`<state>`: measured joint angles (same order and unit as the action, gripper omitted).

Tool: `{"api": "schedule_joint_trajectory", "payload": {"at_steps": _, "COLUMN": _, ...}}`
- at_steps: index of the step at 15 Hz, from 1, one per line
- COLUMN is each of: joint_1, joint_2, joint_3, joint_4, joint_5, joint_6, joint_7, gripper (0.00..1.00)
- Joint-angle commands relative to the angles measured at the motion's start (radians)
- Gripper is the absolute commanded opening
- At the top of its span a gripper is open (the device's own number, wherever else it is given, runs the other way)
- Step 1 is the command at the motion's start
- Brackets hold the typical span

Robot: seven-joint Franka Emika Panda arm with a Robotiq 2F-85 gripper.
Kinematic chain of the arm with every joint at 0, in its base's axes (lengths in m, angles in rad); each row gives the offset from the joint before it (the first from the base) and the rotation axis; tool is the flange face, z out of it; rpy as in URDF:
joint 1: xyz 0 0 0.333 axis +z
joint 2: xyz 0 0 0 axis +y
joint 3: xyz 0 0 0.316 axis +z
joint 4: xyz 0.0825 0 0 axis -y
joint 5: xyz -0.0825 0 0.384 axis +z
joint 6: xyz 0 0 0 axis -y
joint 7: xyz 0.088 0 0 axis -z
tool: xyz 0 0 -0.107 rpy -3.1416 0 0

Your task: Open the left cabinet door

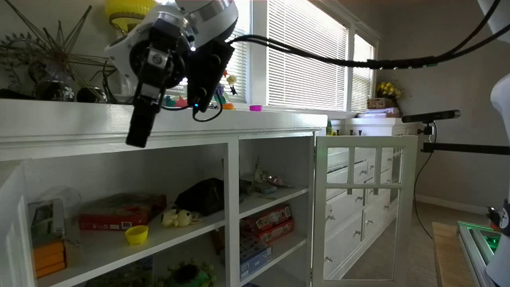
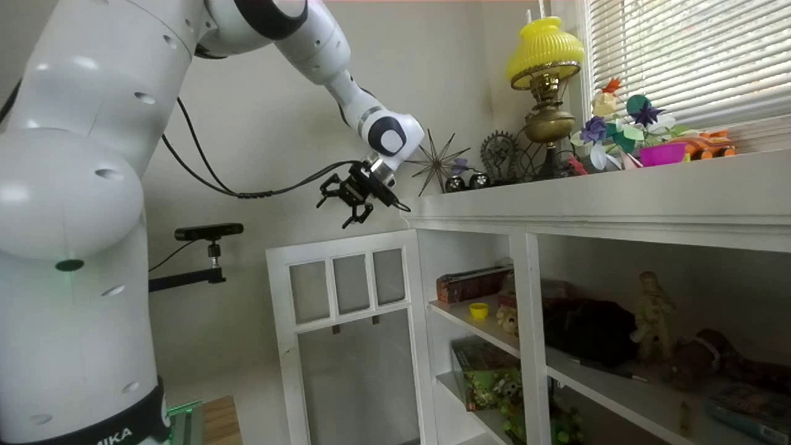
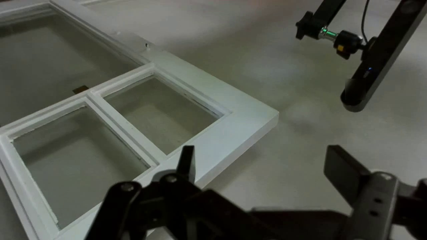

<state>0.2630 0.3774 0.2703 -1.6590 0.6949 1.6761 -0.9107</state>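
Note:
The left cabinet door [image 2: 352, 317] is white with clear panes in three columns. It stands swung open from the cabinet in an exterior view; only a strip of it shows at the edge of an exterior view [image 1: 11, 231]. In the wrist view the door's top corner and frame [image 3: 230, 133] lie to the left and below. My gripper [image 2: 334, 215] is open and empty, above the door's top edge. In the wrist view its fingers [image 3: 258, 163] are wide apart, with no visible grip on the door. It also shows in an exterior view [image 1: 137, 135] before the cabinet top.
The other paned door [image 1: 408, 171] also stands open. A camera on a black arm [image 2: 209, 232] is near the left door and in the wrist view [image 3: 370, 60]. The cabinet top [image 2: 618, 196] bears a yellow lamp [image 2: 547, 49] and paper flowers. Shelves hold boxes and a yellow cup [image 2: 479, 310].

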Motion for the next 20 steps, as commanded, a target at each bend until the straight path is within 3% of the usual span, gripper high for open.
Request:
{"api": "schedule_joint_trajectory", "payload": {"at_steps": 1, "joint_1": -0.029, "joint_2": -0.192, "joint_3": -0.016, "joint_4": -0.140, "joint_5": -0.097, "joint_6": -0.049, "joint_7": 0.070, "gripper": 1.00}}
{"api": "schedule_joint_trajectory", "payload": {"at_steps": 7, "joint_1": -0.069, "joint_2": -0.462, "joint_3": -0.051, "joint_4": -0.262, "joint_5": -0.214, "joint_6": -0.211, "joint_7": 0.138, "gripper": 1.00}}
{"api": "schedule_joint_trajectory", "payload": {"at_steps": 13, "joint_1": -0.061, "joint_2": -0.724, "joint_3": -0.094, "joint_4": -0.333, "joint_5": -0.342, "joint_6": -0.414, "joint_7": 0.177, "gripper": 1.00}}
{"api": "schedule_joint_trajectory", "payload": {"at_steps": 14, "joint_1": -0.050, "joint_2": -0.622, "joint_3": -0.092, "joint_4": -0.279, "joint_5": -0.303, "joint_6": -0.363, "joint_7": 0.156, "gripper": 1.00}}
{"api": "schedule_joint_trajectory", "payload": {"at_steps": 17, "joint_1": -0.046, "joint_2": -0.706, "joint_3": -0.105, "joint_4": -0.306, "joint_5": -0.318, "joint_6": -0.408, "joint_7": 0.168, "gripper": 1.00}}
{"api": "schedule_joint_trajectory", "payload": {"at_steps": 20, "joint_1": -0.046, "joint_2": -0.711, "joint_3": -0.105, "joint_4": -0.322, "joint_5": -0.319, "joint_6": -0.408, "joint_7": 0.169, "gripper": 1.00}}
